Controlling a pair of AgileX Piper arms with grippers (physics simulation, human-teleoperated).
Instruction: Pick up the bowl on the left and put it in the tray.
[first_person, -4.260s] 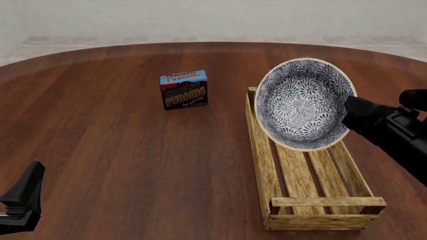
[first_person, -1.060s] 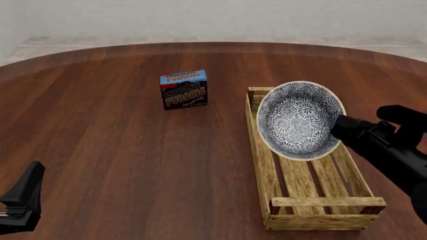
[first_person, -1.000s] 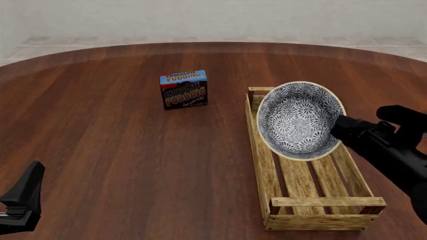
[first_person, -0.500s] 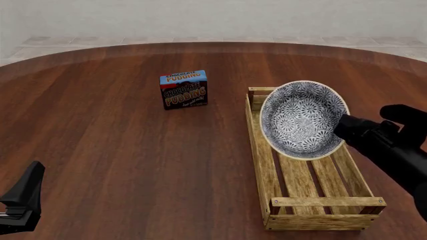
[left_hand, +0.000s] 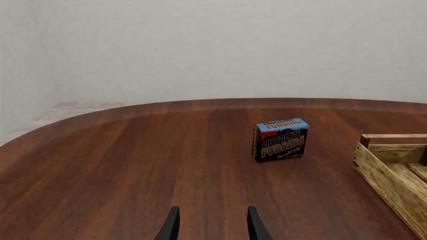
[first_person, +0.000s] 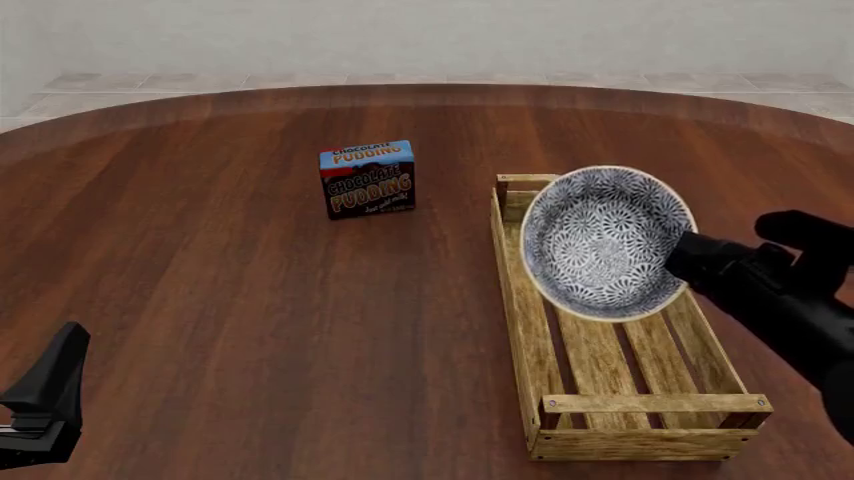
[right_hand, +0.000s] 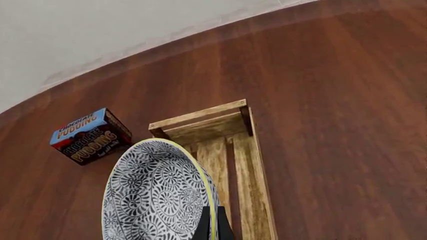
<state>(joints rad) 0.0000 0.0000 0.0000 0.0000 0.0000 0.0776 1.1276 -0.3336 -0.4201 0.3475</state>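
Observation:
The bowl (first_person: 601, 240), white with a dense blue-grey floral pattern and a yellowish rim, hangs tilted on edge over the far half of the tray (first_person: 523, 330), its inside facing left. My right gripper (first_person: 686, 252) is shut on the bowl's right rim. In the right wrist view the bowl (right_hand: 157, 195) stands before the fingers (right_hand: 212, 226), which pinch its rim, with the tray (right_hand: 200, 119) beyond. I cannot tell whether the bowl touches the slats. My left gripper (first_person: 47, 400) rests at the front left, open and empty, its fingers (left_hand: 171, 227) apart.
A chocolate pudding box (first_person: 368, 180) stands upright on the brown wooden table, left of the tray's far end; it also shows as the box (left_hand: 280, 140) and the box (right_hand: 90, 136). The tray's near end rail (first_person: 654, 404) lies close to the table's front edge.
Over four seconds the right gripper has lowered the bowl from high above the tray's far end down close to it. In the last second it only sank slightly. Left arm still.

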